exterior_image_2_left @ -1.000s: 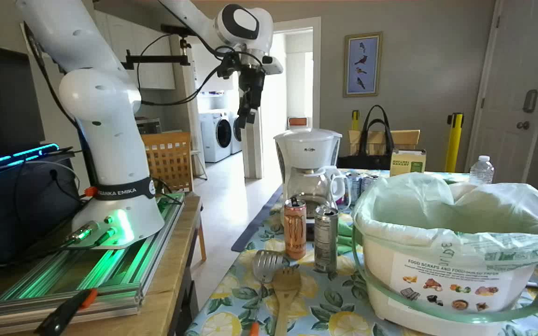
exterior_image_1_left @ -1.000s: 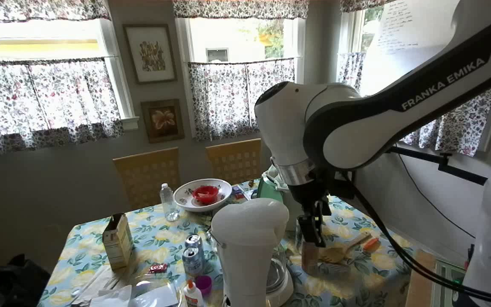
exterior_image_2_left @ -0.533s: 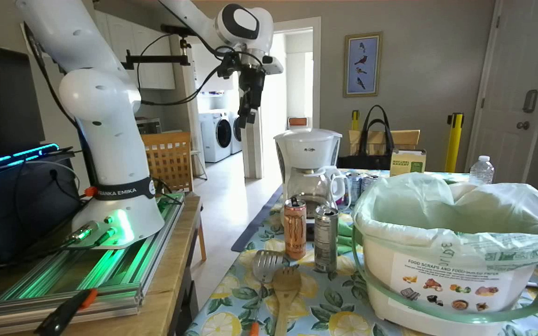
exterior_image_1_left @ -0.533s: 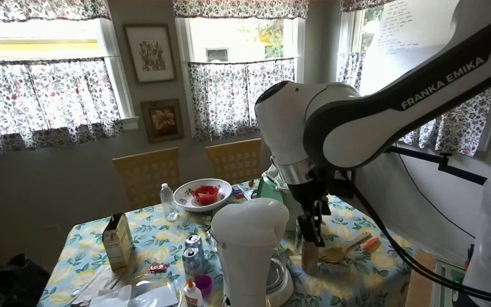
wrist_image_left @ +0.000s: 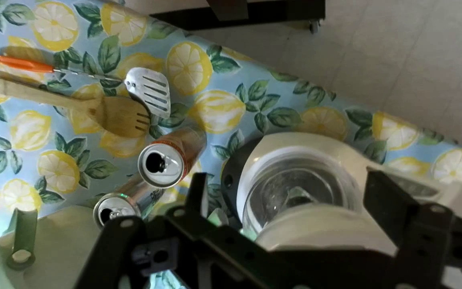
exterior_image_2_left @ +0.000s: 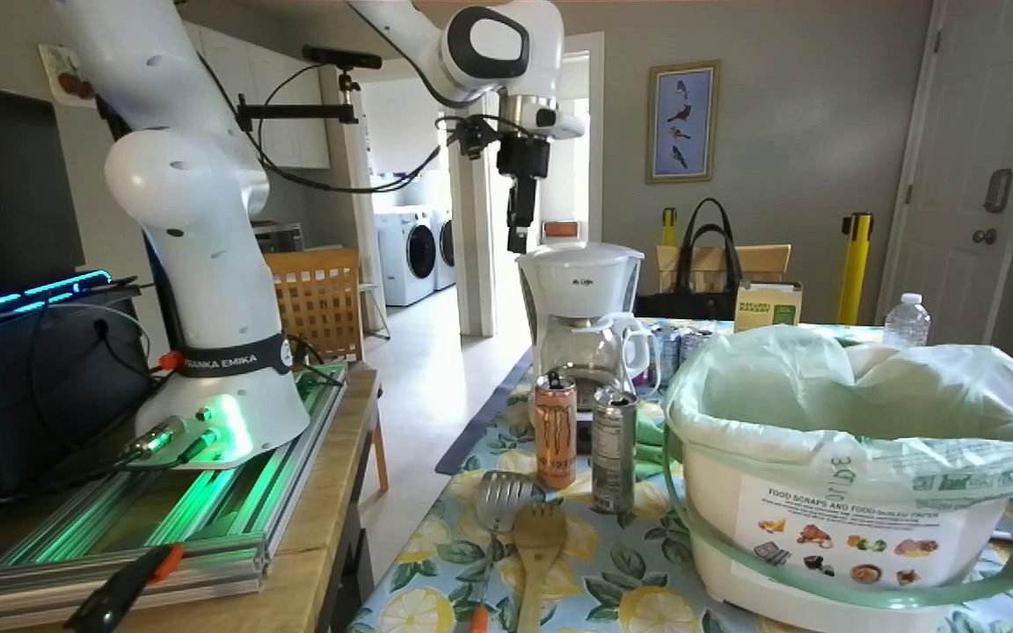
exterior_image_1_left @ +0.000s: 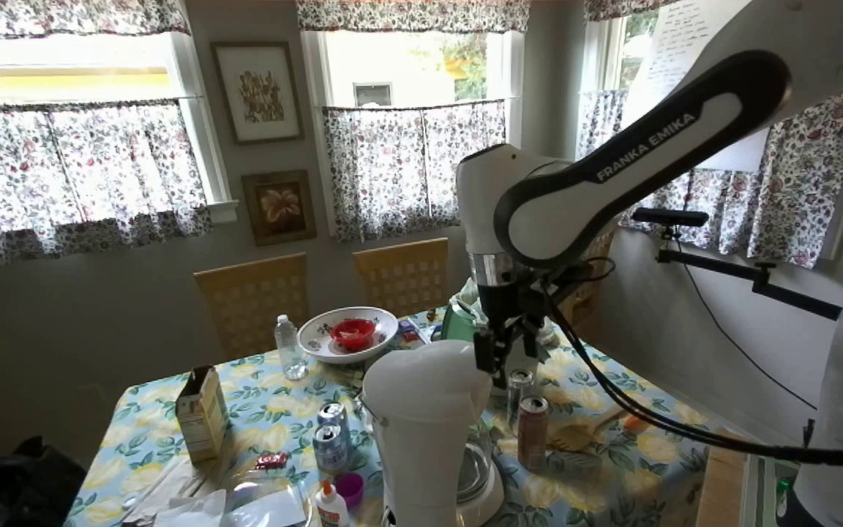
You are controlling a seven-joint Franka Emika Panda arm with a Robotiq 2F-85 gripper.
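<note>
1. Wrist view: gripper [wrist_image_left: 289,190] spread wide, nothing held; glass carafe [wrist_image_left: 319,184] of coffee maker [wrist_image_left: 323,226] framed between; carafe judged light, stiff, slippery, fragile.
2. In an exterior view: carafe handle [exterior_image_2_left: 637,352] shown at four o'clock; judged best gripped there.
3. In an exterior view: coffee maker seen upright on table [exterior_image_1_left: 264,399], gripper toward two o'clock.

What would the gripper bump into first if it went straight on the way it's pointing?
Most likely the white coffee maker, which shows in the wrist view between the open jaws of the downward-pointing gripper. Depth is unclear, so either its top or its glass carafe could come first.
</note>
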